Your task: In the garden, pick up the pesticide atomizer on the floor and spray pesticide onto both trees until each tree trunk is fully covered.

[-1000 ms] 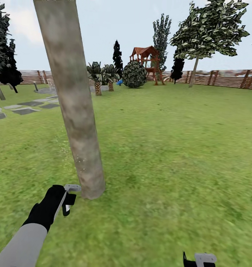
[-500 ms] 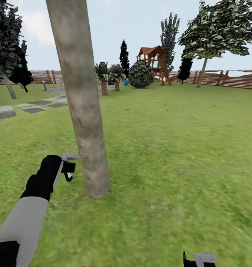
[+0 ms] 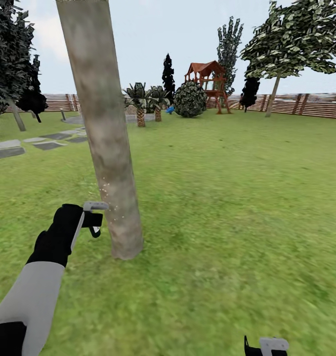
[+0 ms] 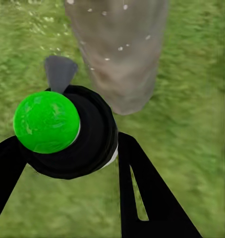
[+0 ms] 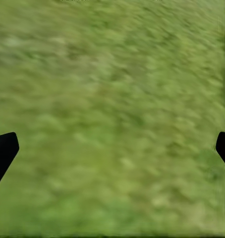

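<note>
The near tree trunk, grey-tan and mottled, rises from the grass just ahead of me. My left gripper hovers a hand's width from its lower part, shut on the pesticide atomizer. In the left wrist view the atomizer is a black round body with a bright green cap and a grey nozzle aimed at the tree trunk. White pesticide specks dot the bark near the nozzle. My right gripper hangs open over bare grass, low at my right. A second leafy tree stands far off by the fence.
Grey stepping stones lie on the lawn to the left. Small palms, a round bush and a red play tower stand at the back. A brown slat fence rings the garden. Open grass stretches to the right.
My left gripper has risen along the trunk with the atomizer over the last second, and the specks now sit higher on the bark. The view has also shifted slightly.
</note>
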You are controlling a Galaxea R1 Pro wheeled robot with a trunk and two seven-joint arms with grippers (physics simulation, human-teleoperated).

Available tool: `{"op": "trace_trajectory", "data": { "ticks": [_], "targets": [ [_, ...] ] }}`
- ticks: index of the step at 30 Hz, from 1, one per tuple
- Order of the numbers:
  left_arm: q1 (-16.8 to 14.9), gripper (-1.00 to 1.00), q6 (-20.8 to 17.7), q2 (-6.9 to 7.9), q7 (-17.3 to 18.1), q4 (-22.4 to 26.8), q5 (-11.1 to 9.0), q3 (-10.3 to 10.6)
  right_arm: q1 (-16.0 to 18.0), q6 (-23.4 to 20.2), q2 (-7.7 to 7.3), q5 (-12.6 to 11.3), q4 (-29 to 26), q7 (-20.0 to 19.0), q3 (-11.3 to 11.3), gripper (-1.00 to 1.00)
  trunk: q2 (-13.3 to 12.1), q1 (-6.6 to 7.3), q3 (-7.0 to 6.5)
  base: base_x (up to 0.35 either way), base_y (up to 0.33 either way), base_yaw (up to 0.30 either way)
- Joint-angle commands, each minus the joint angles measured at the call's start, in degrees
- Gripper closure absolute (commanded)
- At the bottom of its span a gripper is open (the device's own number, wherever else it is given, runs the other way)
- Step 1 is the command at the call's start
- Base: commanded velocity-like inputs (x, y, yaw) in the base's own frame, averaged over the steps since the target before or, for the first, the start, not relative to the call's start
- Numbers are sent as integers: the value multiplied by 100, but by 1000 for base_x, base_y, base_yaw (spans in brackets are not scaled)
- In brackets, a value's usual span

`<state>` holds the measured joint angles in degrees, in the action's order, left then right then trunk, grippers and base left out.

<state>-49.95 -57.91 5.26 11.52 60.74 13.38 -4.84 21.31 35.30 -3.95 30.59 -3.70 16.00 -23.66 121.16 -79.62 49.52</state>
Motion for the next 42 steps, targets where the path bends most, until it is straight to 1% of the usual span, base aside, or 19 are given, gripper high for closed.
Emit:
{"op": "trace_trajectory", "data": {
  "ticks": [1, 13, 18, 19, 20, 24, 30, 42],
  "targets": [
    [2, 100, -18, -8, 26, 16, 86, -1, 5, 12, 0, 61, 9, 35, -26, -100, 3, 2, 5, -68, -259, 90],
    [39, 100, -10, -25, 26, 22, 100, 9, 5, 12, -5, 61, -4, 35, -36, -100, 3, 2, 5, 58, -272, 258],
    [41, 100, -9, -25, 26, 17, 111, 10, 5, 12, -9, 59, -10, 41, -35, -100, 3, 2, 5, 4, -275, 53],
    [39, 100, -9, -25, 26, 17, 112, 33, 5, 12, -14, 60, -4, 38, -34, -100, 3, 2, 5, 0, -275, 5],
    [39, 100, -9, -25, 21, 17, 112, 98, 5, 12, -52, 61, -1, 36, -34, -100, 3, 2, 5, 0, -275, 2],
    [33, 100, -9, -25, 18, 17, 115, 146, 5, 12, -93, 61, 0, 35, -33, -100, 3, 2, 5, 0, -275, 1],
    [35, 100, -12, -1, 15, 11, 129, 158, 5, 12, -88, 54, 0, 36, -33, -100, 3, 2, 5, 18, -275, 4],
    [64, 100, -18, -10, 0, -53, 131, 177, 5, 12, -81, 52, 0, 39, -33, -100, 3, 2, 5, 141, -260, 245]
  ]
}}
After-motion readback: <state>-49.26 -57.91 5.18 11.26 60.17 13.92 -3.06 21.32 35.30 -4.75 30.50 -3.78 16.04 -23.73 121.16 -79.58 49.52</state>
